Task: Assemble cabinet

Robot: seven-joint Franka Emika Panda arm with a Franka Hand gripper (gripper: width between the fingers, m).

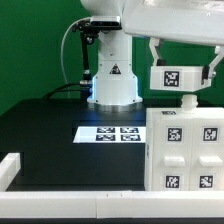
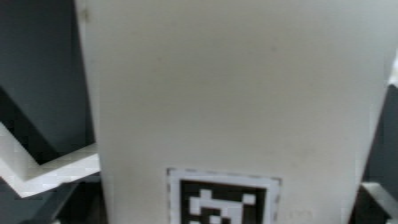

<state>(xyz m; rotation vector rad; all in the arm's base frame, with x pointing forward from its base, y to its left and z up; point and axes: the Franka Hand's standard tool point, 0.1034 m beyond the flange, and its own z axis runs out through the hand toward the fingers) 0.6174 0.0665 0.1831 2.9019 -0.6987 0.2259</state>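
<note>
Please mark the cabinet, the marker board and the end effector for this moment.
cabinet (image 1: 184, 150): exterior view, on its tagged white front.
marker board (image 1: 110, 134): exterior view, on the middle of the flat tagged sheet.
end effector (image 1: 182, 80): exterior view, between the fingertips, on the tagged piece there.

A: The exterior view is bright and even; the black counter (image 1: 50, 125) shows soft sheen beneath the robot base (image 1: 113, 80).

B: Wrist view's softer, the white panel (image 2: 231, 90) blurred, dim edges.
</note>
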